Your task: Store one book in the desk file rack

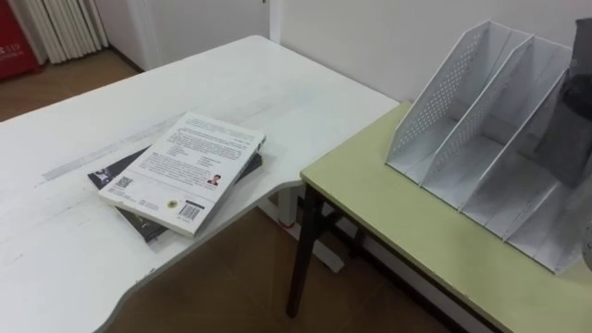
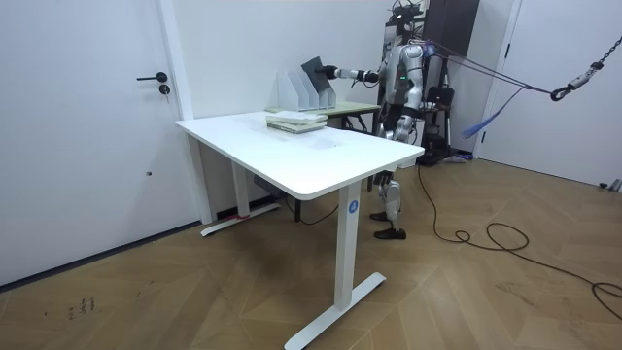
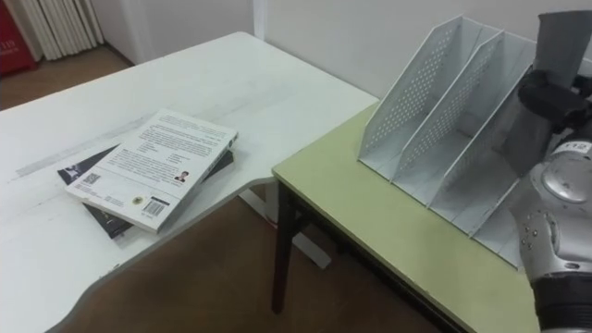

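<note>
While the grey book hangs at the rack: the step in hand, by my judgement, is the insertion; nothing is stored yet.
Right hand: reaches in from the right with its fingers curled round the grey book and holds it nearly upright.
Grey book: above the right-hand end of the file rack. I cannot tell whether its lower edge is already between two dividers.
File rack: on the green desk, with slanted perforated dividers and its open slots facing the robot. All the slots I can see are vacant.
Stack left behind: a pale book lies flat on a dark book on the white desk, well apart from the rack and no part of this step.
Robot: in the room view it stands beside the green desk with its arm stretched towards the rack.
How to do it well: turn the cover parallel to the dividers, enter one slot only, and lower the bottom edge down to the slot floor before easing the grip.
Risk: a corner catching a divider top would likely push the light rack backwards, so a slow, straight descent seems wise.
Release: open the fingers only once the book leans against a wall.
</note>
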Controlling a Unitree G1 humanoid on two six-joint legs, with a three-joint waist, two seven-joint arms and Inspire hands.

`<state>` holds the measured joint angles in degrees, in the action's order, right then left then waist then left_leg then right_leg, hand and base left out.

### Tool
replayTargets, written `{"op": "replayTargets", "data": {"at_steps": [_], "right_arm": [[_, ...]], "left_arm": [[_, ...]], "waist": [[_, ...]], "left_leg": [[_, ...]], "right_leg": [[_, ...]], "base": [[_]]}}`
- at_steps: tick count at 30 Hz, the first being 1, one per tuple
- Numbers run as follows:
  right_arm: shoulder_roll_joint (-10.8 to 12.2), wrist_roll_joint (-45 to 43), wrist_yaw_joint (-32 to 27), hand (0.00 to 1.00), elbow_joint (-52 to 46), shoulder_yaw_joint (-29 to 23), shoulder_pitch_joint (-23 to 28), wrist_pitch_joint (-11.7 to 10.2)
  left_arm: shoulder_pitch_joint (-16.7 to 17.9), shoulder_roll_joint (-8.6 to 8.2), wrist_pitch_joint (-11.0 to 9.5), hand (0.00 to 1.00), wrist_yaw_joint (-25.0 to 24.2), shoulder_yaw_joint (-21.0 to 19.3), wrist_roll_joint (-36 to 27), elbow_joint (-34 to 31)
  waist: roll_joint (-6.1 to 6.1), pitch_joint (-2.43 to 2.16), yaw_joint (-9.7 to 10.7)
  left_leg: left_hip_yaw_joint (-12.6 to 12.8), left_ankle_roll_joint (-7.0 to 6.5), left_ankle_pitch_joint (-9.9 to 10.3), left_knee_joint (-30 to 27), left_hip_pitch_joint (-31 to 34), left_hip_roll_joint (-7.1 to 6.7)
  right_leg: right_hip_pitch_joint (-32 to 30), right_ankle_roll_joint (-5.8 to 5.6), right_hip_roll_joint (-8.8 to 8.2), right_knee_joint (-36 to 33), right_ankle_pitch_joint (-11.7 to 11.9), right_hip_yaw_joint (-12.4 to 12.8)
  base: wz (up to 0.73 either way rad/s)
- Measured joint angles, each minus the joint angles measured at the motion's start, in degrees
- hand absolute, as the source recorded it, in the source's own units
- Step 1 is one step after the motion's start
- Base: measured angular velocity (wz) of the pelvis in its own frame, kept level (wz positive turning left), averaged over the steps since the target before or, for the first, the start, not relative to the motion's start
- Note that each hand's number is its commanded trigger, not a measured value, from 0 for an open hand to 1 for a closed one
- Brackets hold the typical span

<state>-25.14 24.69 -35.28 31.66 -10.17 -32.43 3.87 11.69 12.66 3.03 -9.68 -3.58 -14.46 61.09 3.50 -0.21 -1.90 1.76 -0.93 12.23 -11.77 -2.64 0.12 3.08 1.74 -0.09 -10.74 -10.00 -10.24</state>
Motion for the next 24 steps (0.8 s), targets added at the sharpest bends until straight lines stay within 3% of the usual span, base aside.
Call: {"op": "replayTargets", "data": {"at_steps": [4,5,6,13,24], "right_arm": [[-0.4,0.0,1.0,1.00,4.4,-0.1,-2.5,0.1],[-0.7,0.0,1.1,0.88,5.0,-0.1,-2.7,0.4],[-0.7,0.0,1.1,0.00,5.4,-0.1,-3.1,0.8],[-2.3,2.6,1.2,0.00,6.2,-0.1,-5.1,3.3],[-3.4,6.6,4.3,0.00,6.2,-0.1,-7.0,3.8]], "left_arm": [[0.1,0.00,1.1,0.00,-0.1,-0.1,-1.4,-0.3],[0.2,-0.01,1.5,0.00,0.0,-0.2,-1.6,-0.4],[0.3,-0.01,1.7,0.00,0.0,-0.3,-1.7,-0.5],[0.5,0.01,3.5,0.00,0.1,-0.8,-1.6,-1.0],[1.4,0.21,4.2,0.00,0.2,-1.6,-1.6,-1.5]], "waist": [[-0.38,0.03,0.0],[-0.44,0.06,0.0],[-0.49,0.07,0.0],[-0.83,-0.13,0.0],[-0.76,-0.42,-0.2]], "left_leg": [[-0.1,-0.01,0.0,0.0,0.0,-0.01],[-0.2,0.00,0.0,0.0,0.1,-0.02],[-0.3,-0.01,0.0,0.0,0.2,-0.03],[-0.4,-0.12,-0.2,0.0,0.2,-0.25],[-0.9,-0.31,-0.4,-0.4,0.1,-0.56]], "right_leg": [[0.1,0.00,-0.02,0.0,0.0,0.0],[0.1,0.00,-0.03,0.0,0.0,-0.1],[0.1,0.00,-0.03,-0.1,0.0,-0.1],[0.0,-0.03,-0.37,-0.1,0.0,-0.7],[0.3,-0.12,-0.73,-0.2,0.0,-1.4]], "base": [[0.00],[0.00],[0.00],[0.00],[0.03]]}}
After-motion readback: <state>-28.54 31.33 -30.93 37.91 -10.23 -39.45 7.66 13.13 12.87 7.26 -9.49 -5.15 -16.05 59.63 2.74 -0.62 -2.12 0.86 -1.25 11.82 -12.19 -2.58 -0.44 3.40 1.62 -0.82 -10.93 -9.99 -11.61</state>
